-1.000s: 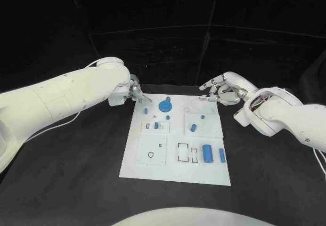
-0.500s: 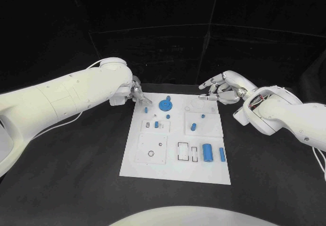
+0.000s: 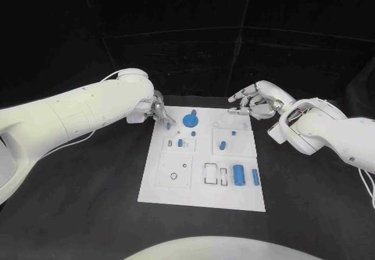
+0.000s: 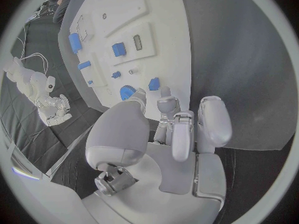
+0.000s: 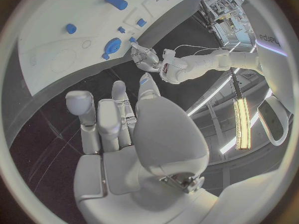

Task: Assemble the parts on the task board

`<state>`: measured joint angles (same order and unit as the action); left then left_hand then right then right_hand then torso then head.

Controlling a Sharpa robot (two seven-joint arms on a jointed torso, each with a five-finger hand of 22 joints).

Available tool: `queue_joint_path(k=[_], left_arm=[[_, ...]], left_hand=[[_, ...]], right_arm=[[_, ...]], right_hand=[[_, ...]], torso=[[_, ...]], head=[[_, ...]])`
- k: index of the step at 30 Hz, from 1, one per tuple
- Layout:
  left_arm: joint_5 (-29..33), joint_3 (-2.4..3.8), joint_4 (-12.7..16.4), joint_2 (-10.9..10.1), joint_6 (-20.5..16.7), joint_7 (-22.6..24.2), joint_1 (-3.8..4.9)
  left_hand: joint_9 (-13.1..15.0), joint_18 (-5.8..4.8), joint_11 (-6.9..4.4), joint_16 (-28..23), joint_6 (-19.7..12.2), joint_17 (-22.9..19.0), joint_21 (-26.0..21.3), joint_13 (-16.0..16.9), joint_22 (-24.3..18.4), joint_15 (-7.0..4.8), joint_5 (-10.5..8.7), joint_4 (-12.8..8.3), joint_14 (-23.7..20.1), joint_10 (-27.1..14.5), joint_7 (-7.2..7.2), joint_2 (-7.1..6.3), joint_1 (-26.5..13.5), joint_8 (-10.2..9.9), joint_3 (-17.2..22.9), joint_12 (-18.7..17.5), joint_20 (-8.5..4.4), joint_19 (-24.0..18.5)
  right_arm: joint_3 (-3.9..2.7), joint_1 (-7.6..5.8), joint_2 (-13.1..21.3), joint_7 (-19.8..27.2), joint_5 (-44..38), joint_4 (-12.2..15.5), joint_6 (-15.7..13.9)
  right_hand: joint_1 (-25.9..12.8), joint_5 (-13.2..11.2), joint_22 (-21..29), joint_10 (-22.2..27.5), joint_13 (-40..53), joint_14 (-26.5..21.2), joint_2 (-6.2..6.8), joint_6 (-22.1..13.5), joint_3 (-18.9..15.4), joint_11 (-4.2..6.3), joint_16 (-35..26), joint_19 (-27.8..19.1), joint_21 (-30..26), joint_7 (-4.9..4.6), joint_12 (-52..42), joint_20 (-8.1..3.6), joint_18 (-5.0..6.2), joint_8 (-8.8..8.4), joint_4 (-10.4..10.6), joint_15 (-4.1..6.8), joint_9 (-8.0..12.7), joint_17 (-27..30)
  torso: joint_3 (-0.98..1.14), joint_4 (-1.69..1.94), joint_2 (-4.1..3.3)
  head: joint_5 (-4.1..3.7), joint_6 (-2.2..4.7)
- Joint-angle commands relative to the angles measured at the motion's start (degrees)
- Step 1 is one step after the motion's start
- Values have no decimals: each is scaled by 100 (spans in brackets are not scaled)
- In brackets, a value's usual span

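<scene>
The white task board (image 3: 199, 187) lies in the middle of the black table. A blue gear (image 3: 190, 120) stands near its far edge, with a small blue peg (image 3: 167, 127) to its left. My left hand (image 3: 157, 113) hovers at the board's far left corner. Its fingers (image 4: 165, 93) are apart and reach close to the peg (image 4: 154, 83), and it holds nothing. My right hand (image 3: 251, 103) hangs over the far right corner with spread, empty fingers (image 5: 118, 92). More blue parts sit on the board: a short one (image 3: 222, 145), a thick cylinder (image 3: 238, 175) and a thin one (image 3: 256, 177).
Another small blue part (image 3: 180, 143) sits in a white block on the board's left half. Two empty slots (image 3: 212, 174) lie beside the thick cylinder. Bare black table (image 3: 86, 184) surrounds the board, with a dark backdrop behind.
My left hand has edged down and toward the board, closer to the small peg. The right hand has barely moved.
</scene>
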<state>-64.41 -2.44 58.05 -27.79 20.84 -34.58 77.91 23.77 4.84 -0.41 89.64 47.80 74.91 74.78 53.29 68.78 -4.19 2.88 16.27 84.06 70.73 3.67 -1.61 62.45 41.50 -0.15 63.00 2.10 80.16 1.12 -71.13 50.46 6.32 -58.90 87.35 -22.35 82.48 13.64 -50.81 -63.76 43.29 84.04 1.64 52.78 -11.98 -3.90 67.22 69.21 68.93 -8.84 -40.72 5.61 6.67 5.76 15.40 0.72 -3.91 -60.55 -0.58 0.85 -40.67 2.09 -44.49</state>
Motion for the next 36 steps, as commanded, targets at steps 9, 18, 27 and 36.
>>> queue_joint_path(k=[9,18,27,36], left_arm=[[-31,-42,-18,30,132,151,-7],[-20,-49,-21,33,-46,224,-12],[171,-50,-10,31,-119,328,-13],[257,-51,-3,24,-3,403,-13]], left_hand=[[-31,-8,5,36,70,1509,-29,-12,1,26,-3,-16,594,-7,9,114,165,-48,-32,33,28,-5],[-56,-7,5,36,82,1509,-36,-22,1,27,-2,-30,594,-14,10,208,292,-63,-5,40,29,-8],[-96,-8,5,36,100,1509,-37,-46,17,27,-3,-133,594,-24,11,352,596,-81,114,47,28,-5],[-123,-15,-32,36,156,1509,-11,23,69,4,-3,-387,594,29,-29,462,1014,-78,331,116,16,14]], right_arm=[[-3,-10,17,31,15,21,25],[-3,-10,17,28,15,22,23],[-3,-10,-6,29,15,6,32],[-3,-10,-23,30,15,-5,47]], right_hand=[[5,13,7,48,-5,-41,-51,-28,-31,8,-18,-36,-22,-3,36,-7,93,19,1,-3,-3,6],[5,13,7,48,-5,-41,-51,-28,-31,8,-18,-36,-22,-3,36,-7,93,19,1,-3,-3,6],[5,13,7,48,-5,-41,-51,-28,-31,8,-18,-36,-22,-3,36,-7,93,19,1,-3,-3,6],[12,18,15,48,-15,-40,-58,-30,-36,8,-26,-36,-31,-3,38,-7,94,22,-2,-3,-4,9]], torso=[[3,-5,0],[-3,-4,-2],[-3,-3,-3],[-1,0,-3]], head=[[13,-9],[-2,-8],[-10,-31],[-16,-49]])
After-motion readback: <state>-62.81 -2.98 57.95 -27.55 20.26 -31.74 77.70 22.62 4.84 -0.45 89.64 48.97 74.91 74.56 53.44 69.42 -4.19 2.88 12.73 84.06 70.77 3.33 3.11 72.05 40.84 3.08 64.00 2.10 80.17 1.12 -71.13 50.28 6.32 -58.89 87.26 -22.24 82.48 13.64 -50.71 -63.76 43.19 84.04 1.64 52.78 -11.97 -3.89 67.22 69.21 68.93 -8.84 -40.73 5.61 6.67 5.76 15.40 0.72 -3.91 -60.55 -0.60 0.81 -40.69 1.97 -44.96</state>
